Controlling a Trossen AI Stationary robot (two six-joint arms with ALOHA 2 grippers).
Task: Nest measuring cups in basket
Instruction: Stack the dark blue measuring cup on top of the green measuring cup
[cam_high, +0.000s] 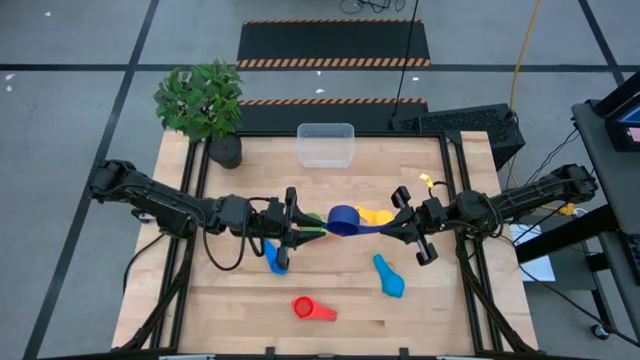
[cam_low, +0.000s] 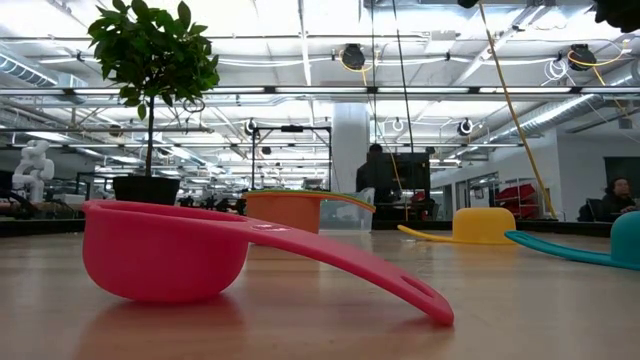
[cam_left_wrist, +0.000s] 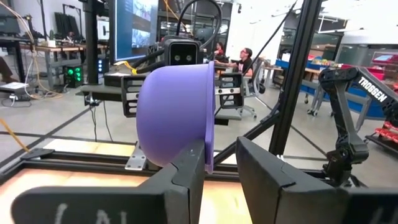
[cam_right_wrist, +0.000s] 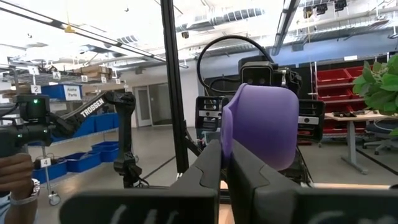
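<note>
A dark blue measuring cup (cam_high: 345, 218) hangs in the air between my two grippers, lying on its side. My right gripper (cam_high: 400, 226) is shut on its handle and comes in level from the table's right. My left gripper (cam_high: 298, 228) is open and level; its fingers stand on either side of the bowl's rim (cam_left_wrist: 210, 152). Whether they touch it, I cannot tell. The clear basket (cam_high: 325, 145) stands at the far edge. On the table rest a yellow cup (cam_high: 376, 215), another blue cup (cam_high: 277, 257), a light blue cup (cam_high: 390, 276) and a red cup (cam_high: 311, 309). My right gripper pinches the dark blue cup's flat handle (cam_right_wrist: 225, 148) between its two fingers, coming level from the table's right, along the handle. The cup is lifted clear of the table, on its side, with the bowl (cam_right_wrist: 261, 124) sticking out beyond the fingertips toward my left gripper.
A potted plant (cam_high: 205, 100) stands at the far left corner. In the low view an orange cup (cam_low: 290, 210) sits behind the red cup (cam_low: 170, 255), with something green at its rim. Bare wood lies between the cups and the basket.
</note>
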